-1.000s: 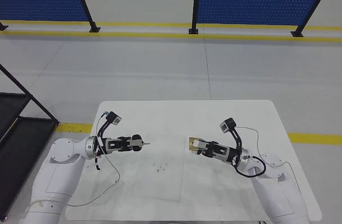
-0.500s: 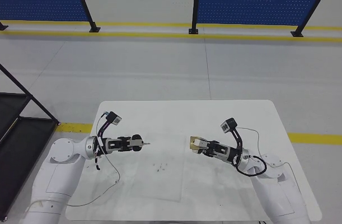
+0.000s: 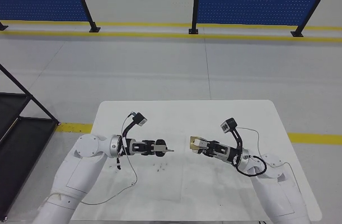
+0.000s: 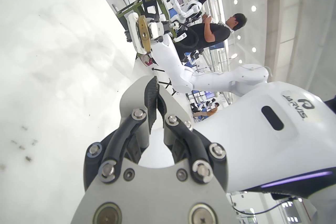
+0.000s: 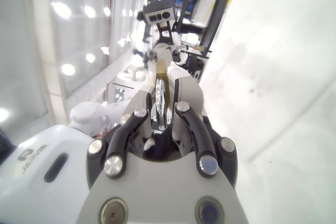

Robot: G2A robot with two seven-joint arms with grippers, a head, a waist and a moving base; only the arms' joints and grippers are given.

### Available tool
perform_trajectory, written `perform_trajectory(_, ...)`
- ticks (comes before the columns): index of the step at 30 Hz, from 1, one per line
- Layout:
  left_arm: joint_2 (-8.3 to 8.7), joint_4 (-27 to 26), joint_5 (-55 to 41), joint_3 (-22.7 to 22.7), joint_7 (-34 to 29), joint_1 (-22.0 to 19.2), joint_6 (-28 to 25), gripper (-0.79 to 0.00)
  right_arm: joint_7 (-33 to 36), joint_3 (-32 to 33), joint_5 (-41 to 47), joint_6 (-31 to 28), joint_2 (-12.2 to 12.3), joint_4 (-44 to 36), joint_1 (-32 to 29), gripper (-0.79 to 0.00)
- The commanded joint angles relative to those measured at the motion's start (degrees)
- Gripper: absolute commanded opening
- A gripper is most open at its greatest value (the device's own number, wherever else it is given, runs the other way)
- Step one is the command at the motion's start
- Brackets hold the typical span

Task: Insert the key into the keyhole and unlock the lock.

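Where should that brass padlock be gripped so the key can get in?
By its two broad flat sides, coming from the shackle end, as the right gripper does. The lock is thin and flat, so those faces give a square hold, and its keyhole end is left bare, pointing at the key in the left gripper.

A robotics test hall: yellow floor lines (image 3: 159,35), blue barrier panels (image 3: 243,11), another robot (image 4: 193,6) beyond.

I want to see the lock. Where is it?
In the top view, the right end effector holds the lock over the table's middle, just apart from the key in the left end effector.
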Motion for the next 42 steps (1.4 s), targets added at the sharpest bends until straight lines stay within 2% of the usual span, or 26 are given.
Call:
perform_trajectory(1,-0.21,0.9,-0.1,1.5,0.6,-1.2,-0.3,-0.785,0.0,0.0,0.0,0.0,0.0,0.0,0.0,-0.785)
perform_trajectory(7,-0.60,3.8,-0.7,4.2,0.7,-4.1,-0.9,-0.785,-1.4,-0.3,-1.7,0.3,0.1,-0.9,-0.2,-0.785)
perform_trajectory(12,-0.69,5.8,-0.7,5.6,0.5,-5.3,-1.7,-0.785,0.0,-0.7,-4.5,0.7,0.6,-2.0,-0.1,-0.785)
perform_trajectory(21,-0.78,7.4,-1.8,7.0,1.0,-5.9,-3.2,-0.785,0.4,-2.0,-4.5,0.7,0.9,-3.3,-0.2,-0.785)
perform_trajectory(42,-0.53,7.9,-3.7,8.3,1.5,-5.7,-4.2,-0.785,-3.5,-4.5,-7.3,0.4,1.6,-6.0,-1.1,-0.785)
